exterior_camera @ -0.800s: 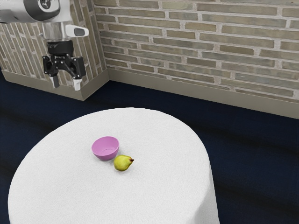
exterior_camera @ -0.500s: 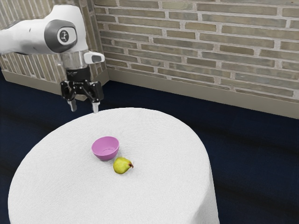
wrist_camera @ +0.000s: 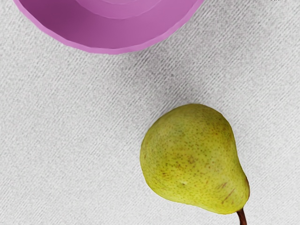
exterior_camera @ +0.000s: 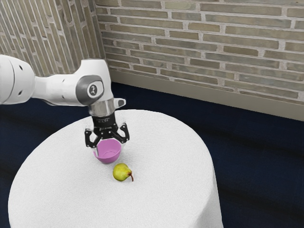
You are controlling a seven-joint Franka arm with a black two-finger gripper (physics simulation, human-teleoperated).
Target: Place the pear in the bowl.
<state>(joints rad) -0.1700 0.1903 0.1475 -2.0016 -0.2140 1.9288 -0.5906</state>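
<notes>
Exterior view: the gripper (exterior_camera: 110, 148), wide apart and empty, points down over the bowl (exterior_camera: 108, 151) on the round counter (exterior_camera: 166, 199), its spread presumably meant to span the fruit's body, while the pear (exterior_camera: 122, 172) lies well inside the counter's edge, beside the bowl on the side away from the counter's far edge. Wrist view: the pear rests on its flank near the upright bowl but apart from it, stem (wrist_camera: 241, 217) directed away; the gap should admit a finger, and the bowl's upward mouth suits a release from above.
</notes>
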